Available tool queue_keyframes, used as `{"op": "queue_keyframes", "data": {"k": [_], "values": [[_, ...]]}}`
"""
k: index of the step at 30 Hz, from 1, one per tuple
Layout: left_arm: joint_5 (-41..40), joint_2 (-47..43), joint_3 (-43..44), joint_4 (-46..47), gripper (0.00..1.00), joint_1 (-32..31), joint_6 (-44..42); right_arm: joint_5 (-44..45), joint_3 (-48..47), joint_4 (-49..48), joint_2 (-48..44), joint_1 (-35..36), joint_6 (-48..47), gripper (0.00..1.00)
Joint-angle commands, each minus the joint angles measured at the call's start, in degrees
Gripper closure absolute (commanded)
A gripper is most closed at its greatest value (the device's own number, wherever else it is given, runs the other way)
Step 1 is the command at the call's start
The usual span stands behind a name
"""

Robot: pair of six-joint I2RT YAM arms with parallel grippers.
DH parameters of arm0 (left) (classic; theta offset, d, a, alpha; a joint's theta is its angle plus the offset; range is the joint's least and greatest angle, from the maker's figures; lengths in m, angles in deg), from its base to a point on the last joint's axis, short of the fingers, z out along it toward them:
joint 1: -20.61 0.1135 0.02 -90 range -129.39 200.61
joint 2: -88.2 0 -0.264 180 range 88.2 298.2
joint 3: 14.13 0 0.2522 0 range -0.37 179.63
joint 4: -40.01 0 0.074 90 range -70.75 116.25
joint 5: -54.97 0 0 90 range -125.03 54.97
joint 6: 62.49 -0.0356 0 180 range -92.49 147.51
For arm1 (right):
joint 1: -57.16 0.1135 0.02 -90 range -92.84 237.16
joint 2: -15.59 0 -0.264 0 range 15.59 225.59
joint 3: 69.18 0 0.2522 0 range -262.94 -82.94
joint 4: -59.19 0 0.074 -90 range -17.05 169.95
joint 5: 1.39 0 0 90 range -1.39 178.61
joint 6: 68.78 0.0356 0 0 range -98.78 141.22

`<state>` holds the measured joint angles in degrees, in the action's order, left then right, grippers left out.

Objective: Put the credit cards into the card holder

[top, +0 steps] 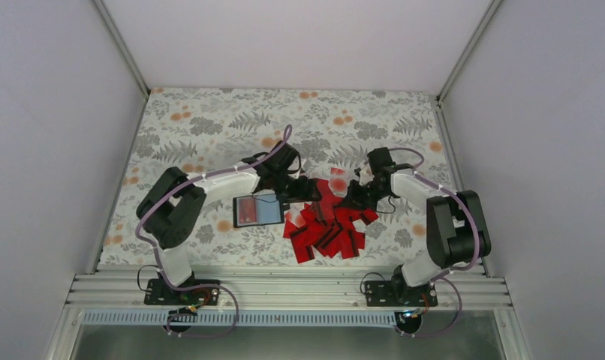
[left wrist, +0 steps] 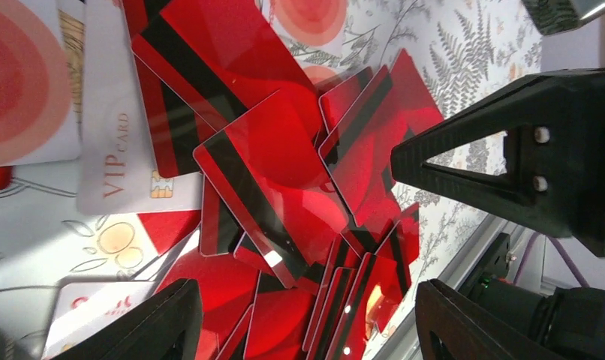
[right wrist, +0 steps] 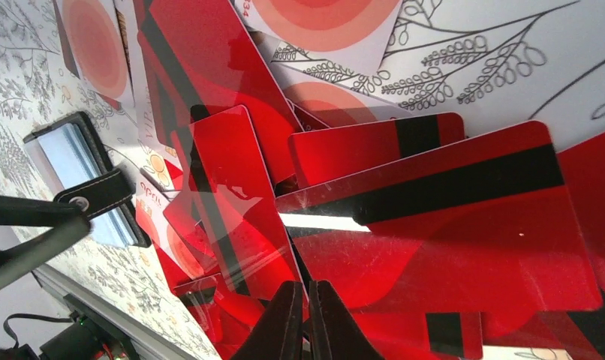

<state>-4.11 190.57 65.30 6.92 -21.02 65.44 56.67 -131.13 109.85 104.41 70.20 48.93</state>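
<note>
Several red credit cards (top: 328, 226) with black stripes lie in a loose pile right of the card holder (top: 257, 211), which lies open with its grey-blue panel up. My left gripper (left wrist: 307, 330) is open wide and empty, just above the pile's left part (left wrist: 269, 172); in the top view it (top: 302, 189) sits between holder and pile. My right gripper (right wrist: 307, 319) is shut, and the edge of a tilted red card (right wrist: 236, 195) runs in between its fingertips. In the top view the right gripper (top: 350, 198) is at the pile's far right side. The holder (right wrist: 78, 169) shows at the left of the right wrist view.
White cards lie mixed in the pile: a VIP card (left wrist: 119, 150) and ones with orange circles (right wrist: 322, 19). The flower-print cloth (top: 209, 127) covers the table. The aluminium front rail (top: 284, 289) runs close in front of the pile. The right gripper's black finger (left wrist: 510, 157) is near my left gripper.
</note>
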Motion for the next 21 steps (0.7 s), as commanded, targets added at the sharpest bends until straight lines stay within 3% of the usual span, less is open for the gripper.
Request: {"op": "queue_keyframes", "data": {"k": [1,21], "values": [[1.09,2.9,3.0,2.04,0.29,-2.16,2.45,-2.85,1.01,-3.11,1.38,-0.23,-2.33,0.96],[3.97,8.78,3.25,0.17,0.27,-4.98,4.47,-4.79,6.02,-9.42,8.86,-0.26,-2.13,0.96]]}}
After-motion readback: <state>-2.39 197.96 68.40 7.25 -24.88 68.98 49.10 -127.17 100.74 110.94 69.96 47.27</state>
